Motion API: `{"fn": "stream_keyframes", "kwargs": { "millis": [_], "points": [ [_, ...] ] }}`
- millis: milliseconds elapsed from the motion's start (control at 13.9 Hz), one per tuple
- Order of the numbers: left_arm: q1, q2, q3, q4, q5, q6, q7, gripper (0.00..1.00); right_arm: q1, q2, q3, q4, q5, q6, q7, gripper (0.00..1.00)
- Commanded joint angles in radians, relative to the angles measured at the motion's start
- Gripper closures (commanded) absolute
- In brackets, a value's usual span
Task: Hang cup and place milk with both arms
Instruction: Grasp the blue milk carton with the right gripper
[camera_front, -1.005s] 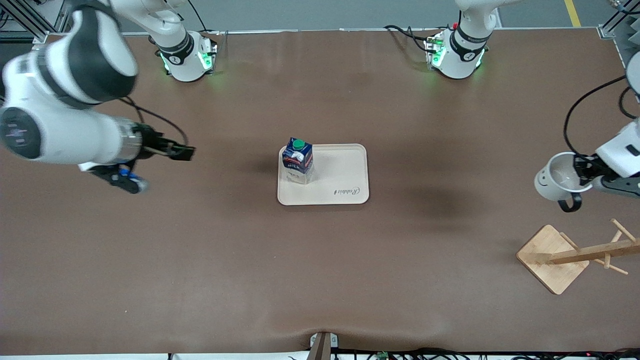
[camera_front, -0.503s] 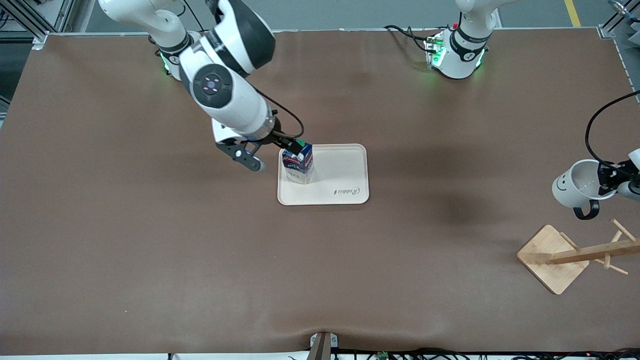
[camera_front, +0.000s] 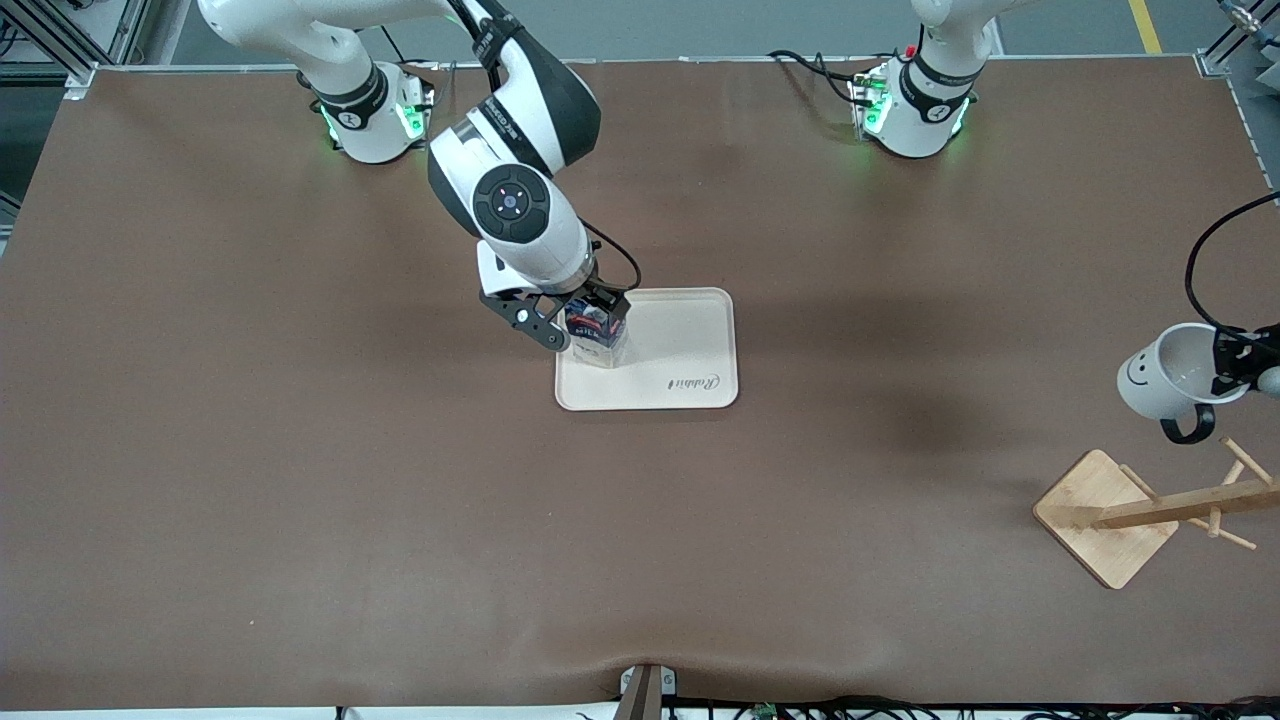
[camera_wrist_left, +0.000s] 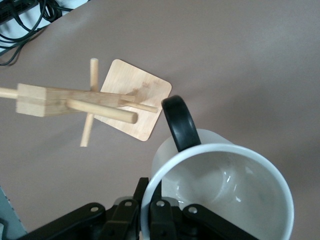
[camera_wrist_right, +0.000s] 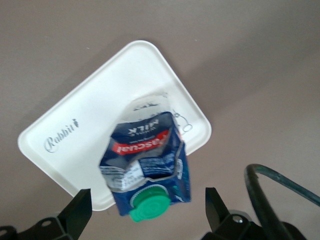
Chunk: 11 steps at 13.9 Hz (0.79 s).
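Milk, a small dark-blue carton (camera_front: 597, 333) with a green cap, stands on the cream plastic tray (camera_front: 690, 350) mid-table, with the right gripper (camera_front: 578, 318) over it. From the right wrist, its fingers (camera_wrist_right: 77, 215) stand apart, flanking the carton untouched. From the left wrist, the left gripper (camera_wrist_left: 150, 212) is clamped on the rim of the white ceramic cup (camera_wrist_left: 220, 187), held in the air near the bamboo peg rack (camera_wrist_left: 90, 107).

Milk (camera_front: 598, 335) on tray (camera_front: 690, 350) — cup (camera_front: 1165, 375) above rack (camera_front: 1150, 510).

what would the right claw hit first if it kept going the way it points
Most likely the milk: the right claw hangs open just above it, a finger on either side of the cap. The carton stands on the tray.
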Motion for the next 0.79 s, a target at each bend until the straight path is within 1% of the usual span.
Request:
{"fn": "stream_keyframes", "kwargs": {
  "millis": [0,72,144,215,287,359,431,503,646,718],
  "points": [
    [0.021,0.036,-0.008,0.057,-0.017,-0.006,0.048,1.00,0.039,0.021,-0.014,0.000,-0.048,0.020,0.025,0.00],
    [0.021,0.041,-0.008,0.060,-0.017,-0.004,0.048,1.00,0.045,0.023,-0.014,-0.016,-0.109,0.022,0.033,0.00],
    [0.021,0.044,-0.008,0.066,-0.017,0.000,0.051,1.00,0.054,0.023,-0.013,-0.022,-0.140,0.022,0.060,0.00],
    [0.023,0.051,-0.008,0.069,-0.017,0.004,0.059,1.00,0.056,0.023,-0.013,-0.022,-0.144,0.017,0.074,0.00],
    [0.023,0.055,-0.008,0.071,-0.017,0.008,0.076,1.00,0.056,0.029,-0.013,-0.022,-0.144,0.019,0.074,0.03],
    [0.024,0.056,-0.008,0.072,-0.017,0.010,0.081,1.00,0.056,0.032,-0.013,-0.022,-0.144,0.022,0.077,0.27],
    [0.027,0.059,-0.008,0.075,-0.017,0.010,0.084,1.00,0.056,0.032,-0.013,-0.017,-0.137,0.017,0.079,0.58],
    [0.027,0.062,-0.008,0.084,-0.017,0.010,0.091,1.00,0.045,0.034,-0.010,-0.011,-0.124,0.017,0.077,0.99],
    [0.029,0.076,-0.008,0.103,-0.019,0.010,0.110,1.00,0.038,0.032,-0.011,-0.004,-0.041,0.019,0.082,1.00],
    [0.029,0.081,-0.008,0.107,-0.019,0.010,0.119,1.00,0.033,0.031,-0.014,0.009,-0.021,0.010,0.082,1.00]
  ]
}}
